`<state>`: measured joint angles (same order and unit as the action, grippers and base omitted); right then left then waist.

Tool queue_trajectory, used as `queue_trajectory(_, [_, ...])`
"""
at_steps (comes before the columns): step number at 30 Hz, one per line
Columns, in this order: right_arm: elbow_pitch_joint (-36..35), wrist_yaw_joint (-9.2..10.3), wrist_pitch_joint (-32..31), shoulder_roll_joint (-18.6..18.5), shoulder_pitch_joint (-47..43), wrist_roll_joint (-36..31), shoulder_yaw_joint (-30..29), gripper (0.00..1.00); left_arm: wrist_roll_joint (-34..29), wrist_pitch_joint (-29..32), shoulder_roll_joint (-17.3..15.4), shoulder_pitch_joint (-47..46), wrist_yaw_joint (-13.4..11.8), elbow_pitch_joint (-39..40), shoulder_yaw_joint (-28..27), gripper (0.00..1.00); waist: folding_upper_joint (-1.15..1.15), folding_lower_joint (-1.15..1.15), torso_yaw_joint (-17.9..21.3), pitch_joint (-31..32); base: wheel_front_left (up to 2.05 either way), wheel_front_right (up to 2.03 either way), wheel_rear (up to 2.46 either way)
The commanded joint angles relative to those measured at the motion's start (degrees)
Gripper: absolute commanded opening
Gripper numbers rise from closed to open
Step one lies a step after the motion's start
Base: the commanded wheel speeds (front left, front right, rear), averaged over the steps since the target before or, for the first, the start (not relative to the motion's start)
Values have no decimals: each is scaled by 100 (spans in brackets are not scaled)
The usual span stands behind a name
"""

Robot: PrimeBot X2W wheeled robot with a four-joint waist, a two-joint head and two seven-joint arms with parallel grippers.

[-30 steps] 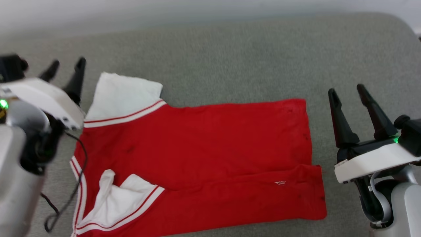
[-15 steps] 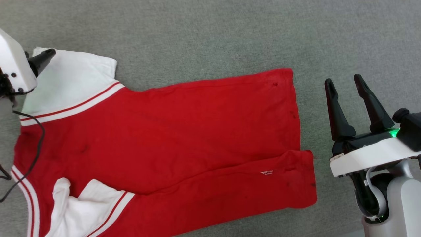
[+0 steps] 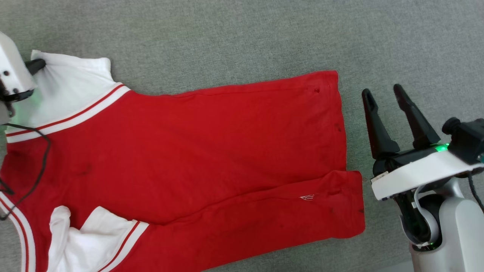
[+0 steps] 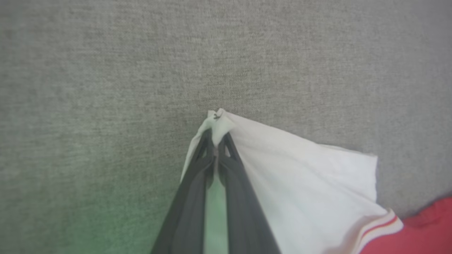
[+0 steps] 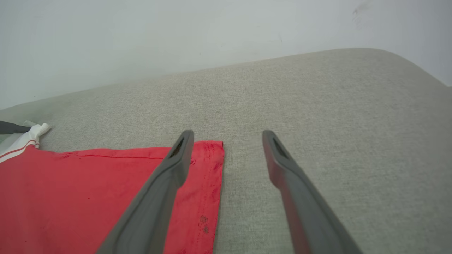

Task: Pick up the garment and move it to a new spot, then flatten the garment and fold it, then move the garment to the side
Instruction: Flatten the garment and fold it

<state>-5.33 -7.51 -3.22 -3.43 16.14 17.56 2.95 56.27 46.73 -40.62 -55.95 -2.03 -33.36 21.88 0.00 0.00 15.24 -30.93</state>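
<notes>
where garment (image 3: 196, 151) lies on grey surface (image 3: 245, 37) by pale wall (image 5: 141, 42), left jaws pinch sleeve (image 4: 300, 183), right jaws spread.

The right gripper (image 3: 382, 90) has two long, dark, tapering fingers (image 5: 169, 176), each slotted near its tip. They rise from a black base on a white wedge-shaped wrist shell (image 3: 416, 172), where a green light (image 3: 439, 147) glows beside a black camera block (image 3: 464, 138). A pale cable (image 3: 416, 202) loops over the silver-grey forearm (image 3: 453, 230). The left gripper (image 4: 216, 141) has matching fingers (charcoal, matte). Its white shell (image 3: 11, 81) bears small dark screws and trails a thin black cable (image 3: 44, 160).
</notes>
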Motion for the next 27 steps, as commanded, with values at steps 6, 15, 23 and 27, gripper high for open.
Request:
queue_trajectory(6, [437, 4, -565, -252, 445, 527, -5, 100, -129, -487, 427, 227, 109, -357, 178, 0, 0, 0, -222, 264, 0, 0, 0])
queue_trajectory(15, [1725, 4, -3427, -762, 1599, 990, -295, 100, -545, -1232, 804, -332, 325, -203, 413, 0, 0, 0, -807, 537, 0, 0, 0])
queue_trajectory(23, [2600, 4, -4932, -730, 2191, 644, -257, 100, -654, -1408, 1030, -461, 450, 62, 580, 0, 0, 0, -1213, 402, 0, 0, 0])
queue_trajectory(27, [2992, 4, -5319, -574, 2154, 485, -205, 43, -634, -1500, 1066, -376, 487, 132, 594, 0, 0, 0, -1306, 353, 0, 0, 0])
